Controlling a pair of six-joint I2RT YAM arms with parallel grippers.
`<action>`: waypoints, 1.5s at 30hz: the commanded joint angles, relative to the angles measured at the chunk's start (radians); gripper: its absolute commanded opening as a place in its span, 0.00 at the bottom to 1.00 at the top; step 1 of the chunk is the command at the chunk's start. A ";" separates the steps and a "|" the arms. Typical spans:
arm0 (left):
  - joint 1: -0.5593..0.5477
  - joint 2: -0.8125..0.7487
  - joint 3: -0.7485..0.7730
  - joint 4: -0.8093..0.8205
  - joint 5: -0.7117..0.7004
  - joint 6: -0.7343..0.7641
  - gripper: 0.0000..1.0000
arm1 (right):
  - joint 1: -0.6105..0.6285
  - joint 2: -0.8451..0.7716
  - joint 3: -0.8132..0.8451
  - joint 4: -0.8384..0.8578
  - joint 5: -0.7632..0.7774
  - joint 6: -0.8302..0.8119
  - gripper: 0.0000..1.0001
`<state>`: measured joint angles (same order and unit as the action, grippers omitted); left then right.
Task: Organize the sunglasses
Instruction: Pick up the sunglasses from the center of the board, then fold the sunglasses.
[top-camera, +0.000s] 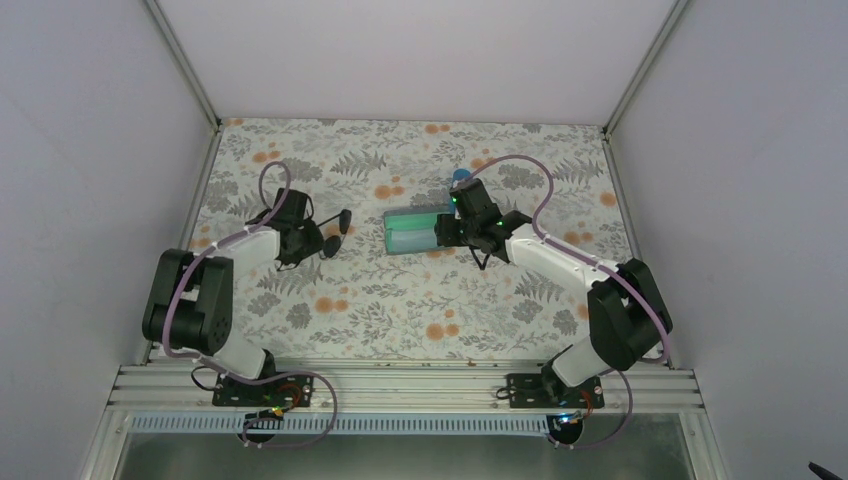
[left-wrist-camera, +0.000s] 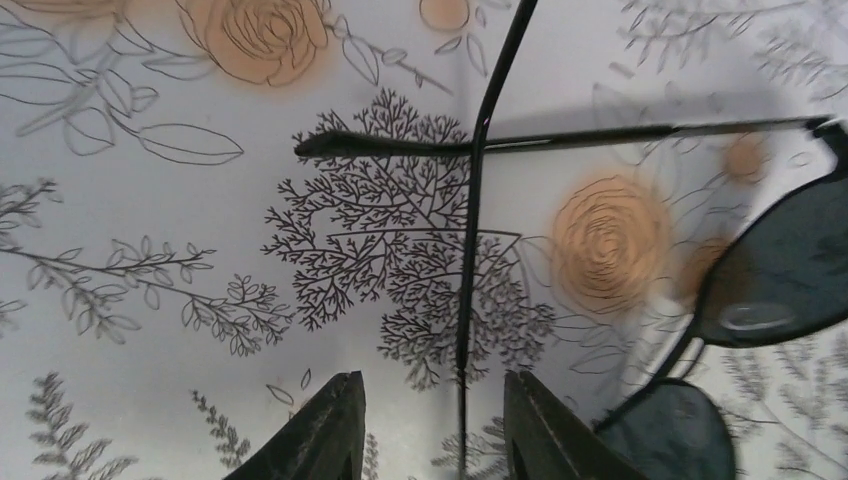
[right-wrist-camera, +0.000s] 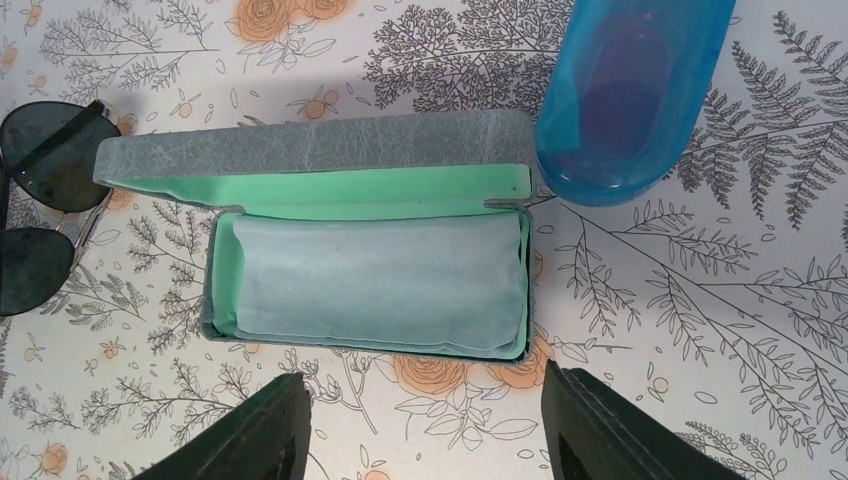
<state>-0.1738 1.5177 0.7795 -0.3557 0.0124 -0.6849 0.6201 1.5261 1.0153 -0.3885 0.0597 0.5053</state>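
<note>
The black thin-framed sunglasses (left-wrist-camera: 790, 270) lie unfolded on the floral table, left of centre in the top view (top-camera: 336, 232). One thin temple (left-wrist-camera: 466, 300) runs straight between the fingers (left-wrist-camera: 330, 430) of my left gripper (left-wrist-camera: 435, 425). There is space on both sides of the temple, so the gripper is open around it without clamping. My right gripper (right-wrist-camera: 430, 430) hovers open just in front of an open grey case (right-wrist-camera: 310, 150) with nothing between its fingers. In the right wrist view the sunglasses (right-wrist-camera: 40, 200) show at the left edge.
The grey case (top-camera: 412, 232) has a green lining and holds a folded light blue cloth (right-wrist-camera: 375, 280). A blue case (right-wrist-camera: 630, 90) lies close behind it to the right (top-camera: 461, 178). White walls enclose the table on three sides.
</note>
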 joint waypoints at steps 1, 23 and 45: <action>0.006 0.051 0.013 0.039 0.019 0.015 0.34 | -0.006 -0.003 0.003 0.007 0.004 0.012 0.61; -0.054 0.035 0.118 0.041 -0.043 0.102 0.02 | -0.008 -0.041 -0.004 0.025 -0.005 0.023 0.60; -0.273 -0.527 0.001 0.867 0.088 0.694 0.02 | -0.136 -0.295 0.065 0.225 -0.696 0.116 0.70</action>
<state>-0.4435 1.0435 0.8455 0.2047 0.0051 -0.1749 0.5056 1.2339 1.0298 -0.2352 -0.3729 0.5705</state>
